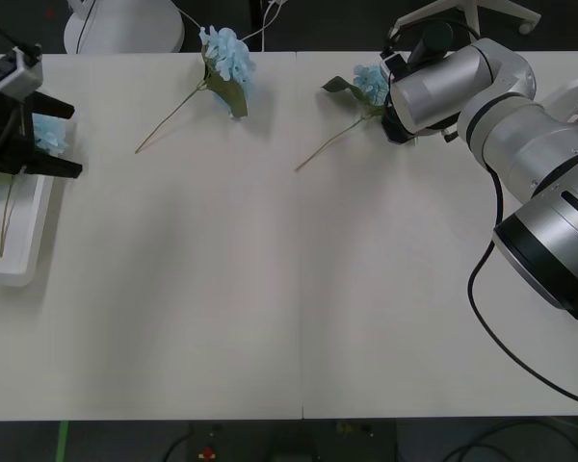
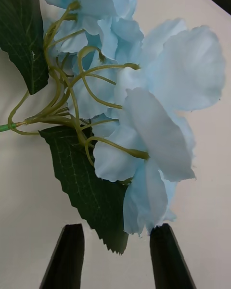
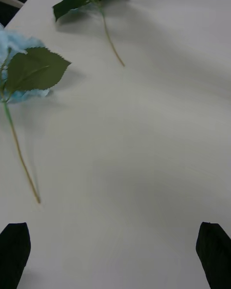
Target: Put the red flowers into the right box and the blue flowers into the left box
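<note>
Jaws spread on both grippers: right gripper [image 2: 118, 255] is hovering at a blue flower [image 1: 370, 85] near the table's [image 1: 289, 289] far edge; left gripper [image 1: 50, 140] is hanging over the left box [image 1: 24, 252], blue flowers inside.

Left gripper [image 1: 65, 138] at far left, jaws spread wide. Right arm reaches to the blue flower right of centre, right gripper [image 2: 115, 255] jaws open, pointing down.
</note>
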`<state>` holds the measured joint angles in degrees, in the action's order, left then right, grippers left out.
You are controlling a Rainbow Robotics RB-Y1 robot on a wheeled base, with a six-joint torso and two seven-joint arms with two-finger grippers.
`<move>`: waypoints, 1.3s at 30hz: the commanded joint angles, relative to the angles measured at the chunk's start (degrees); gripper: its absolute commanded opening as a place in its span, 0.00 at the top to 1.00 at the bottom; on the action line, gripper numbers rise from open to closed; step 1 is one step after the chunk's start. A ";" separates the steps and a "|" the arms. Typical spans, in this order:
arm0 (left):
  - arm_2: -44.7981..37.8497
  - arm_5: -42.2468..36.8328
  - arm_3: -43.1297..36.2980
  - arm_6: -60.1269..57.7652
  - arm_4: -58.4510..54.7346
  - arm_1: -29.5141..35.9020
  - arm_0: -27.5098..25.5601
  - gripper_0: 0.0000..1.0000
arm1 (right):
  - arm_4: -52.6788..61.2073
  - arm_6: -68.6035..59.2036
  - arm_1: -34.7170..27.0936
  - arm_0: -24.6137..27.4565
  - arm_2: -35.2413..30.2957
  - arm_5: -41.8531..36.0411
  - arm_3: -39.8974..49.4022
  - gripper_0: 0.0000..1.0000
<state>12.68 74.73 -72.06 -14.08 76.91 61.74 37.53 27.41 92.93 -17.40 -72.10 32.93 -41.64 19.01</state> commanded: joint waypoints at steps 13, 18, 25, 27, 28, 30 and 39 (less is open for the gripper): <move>5.25 -1.96 -12.05 6.88 -0.97 3.47 0.35 0.00 | 2.03 3.84 1.14 0.56 1.79 -2.48 0.32 1.00; 7.36 -2.93 -12.41 6.96 0.35 3.47 0.70 0.00 | 9.32 11.66 -0.27 0.65 2.49 -9.34 1.03 1.00; 7.62 -3.19 -12.41 6.88 2.37 3.47 0.70 0.00 | 19.34 22.38 -5.45 1.35 5.13 -19.71 6.39 1.00; 7.62 -3.37 -12.41 6.61 2.28 3.47 0.70 0.00 | 20.05 24.49 -6.68 1.44 5.04 -20.41 7.62 0.45; 7.62 -3.54 -12.41 6.61 2.37 3.47 0.70 0.00 | 20.05 24.67 -7.21 1.35 4.69 -21.11 8.32 0.31; 7.62 -3.72 -12.41 6.61 2.37 3.47 0.70 0.00 | 20.22 25.11 -7.92 1.35 4.16 -22.17 9.46 0.14; 7.62 -3.81 -12.41 6.61 1.84 3.47 0.70 0.00 | 14.69 25.46 -8.44 1.26 3.63 -17.07 12.10 0.05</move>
<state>20.14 71.61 -82.99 -9.04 78.99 62.22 37.53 44.08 116.97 -24.59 -70.67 37.78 -60.97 29.77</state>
